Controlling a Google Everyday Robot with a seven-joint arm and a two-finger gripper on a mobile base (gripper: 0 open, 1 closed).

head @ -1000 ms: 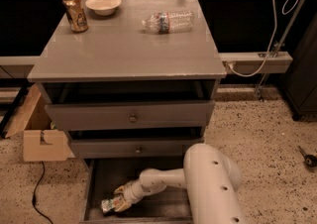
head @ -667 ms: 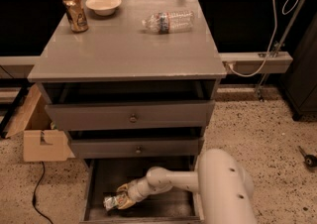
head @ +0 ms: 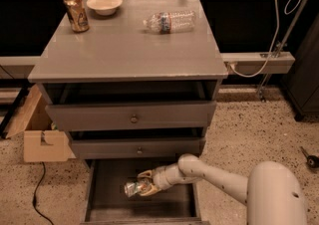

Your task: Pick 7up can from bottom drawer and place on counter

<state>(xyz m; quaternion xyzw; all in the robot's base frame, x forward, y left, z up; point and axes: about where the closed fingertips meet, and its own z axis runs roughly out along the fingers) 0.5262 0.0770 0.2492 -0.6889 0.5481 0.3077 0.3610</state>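
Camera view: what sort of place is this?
Likely a lab or workshop, not a home: speckled floor, cardboard box beside a plain grey drawer cabinet. The gripper grips the 7up can in the bottom drawer.

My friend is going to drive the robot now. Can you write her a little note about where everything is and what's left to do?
Gripper: down inside the open bottom drawer, shut on the 7up can.
7up can: held sideways, raised off the drawer floor, left of centre.
Counter: a gold-brown can, a bowl and a plastic bottle sit toward the back.
Done: drawer open, can grasped.
Left: lift the can out, set it on the counter, let go.
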